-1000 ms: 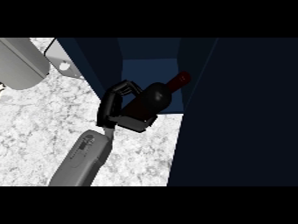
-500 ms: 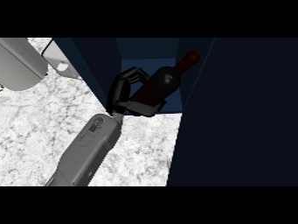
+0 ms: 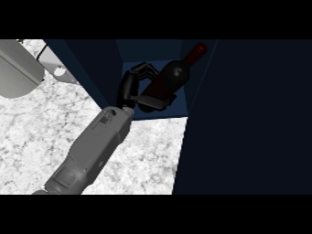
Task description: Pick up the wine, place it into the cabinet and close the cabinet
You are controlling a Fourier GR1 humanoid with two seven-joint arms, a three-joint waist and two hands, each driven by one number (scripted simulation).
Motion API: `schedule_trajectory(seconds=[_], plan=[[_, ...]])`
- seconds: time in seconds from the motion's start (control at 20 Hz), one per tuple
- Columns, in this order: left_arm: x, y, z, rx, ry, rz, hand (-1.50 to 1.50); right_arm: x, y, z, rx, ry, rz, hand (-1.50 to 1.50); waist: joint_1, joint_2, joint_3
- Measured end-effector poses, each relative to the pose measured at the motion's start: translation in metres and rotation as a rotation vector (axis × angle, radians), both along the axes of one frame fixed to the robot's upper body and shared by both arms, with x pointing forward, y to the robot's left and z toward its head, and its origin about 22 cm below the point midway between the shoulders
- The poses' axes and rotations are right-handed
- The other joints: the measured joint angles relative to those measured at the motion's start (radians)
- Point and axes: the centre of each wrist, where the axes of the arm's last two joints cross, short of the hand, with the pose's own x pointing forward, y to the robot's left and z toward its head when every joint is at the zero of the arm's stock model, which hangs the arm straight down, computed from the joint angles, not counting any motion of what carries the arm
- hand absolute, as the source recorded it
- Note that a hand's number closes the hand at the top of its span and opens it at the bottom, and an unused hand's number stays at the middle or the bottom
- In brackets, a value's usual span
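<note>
Fingers (image 3: 139,73) curl round wine (image 3: 172,77) between cabinet (image 3: 97,68) walls.

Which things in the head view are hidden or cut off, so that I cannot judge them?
- Wine bottle: its lower part is covered by the robot hand curled round it, so whether it rests on the cabinet floor cannot be told.
- Cabinet door: a large dark panel at the right, cut off by the view's right edge; its handle is not seen.
- The other robot hand: in no view.
- Grey object at upper left: cut off by the left edge.

Wine (image 3: 172,77) in cabinet (image 3: 101,68), above counter (image 3: 30,132).
</note>
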Motion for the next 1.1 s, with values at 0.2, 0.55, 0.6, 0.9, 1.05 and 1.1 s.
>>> schedule_trajectory(seconds=[0.2,0.55,0.6,0.9,1.05,1.1], plan=[[0.01,-0.001,0.003,0.046,0.036,0.037,1.5,0.001,-0.001,-0.001,0.0,-0.013,0.01,-1.5,-0.012,0.005,0.0],[0.021,0.004,0.004,0.017,0.078,0.105,1.5,-0.003,-0.001,-0.005,0.003,-0.006,0.024,-1.5,-0.026,0.01,0.0],[0.022,0.005,0.005,0.013,0.083,0.11,1.5,-0.003,-0.001,-0.005,0.004,-0.006,0.027,-1.5,-0.027,0.011,0.0],[0.029,0.011,0.006,0.014,0.092,0.155,1.5,-0.005,0.001,-0.008,0.019,-0.004,0.039,-1.5,-0.035,0.018,0.0],[0.033,0.018,0.008,0.029,0.074,0.183,1.5,-0.006,0.0,-0.008,0.017,-0.009,0.045,-1.5,-0.039,0.02,0.0],[0.033,0.02,0.008,0.039,0.068,0.189,1.5,-0.006,0.001,-0.009,0.019,-0.012,0.049,-1.5,-0.04,0.021,-0.001]])
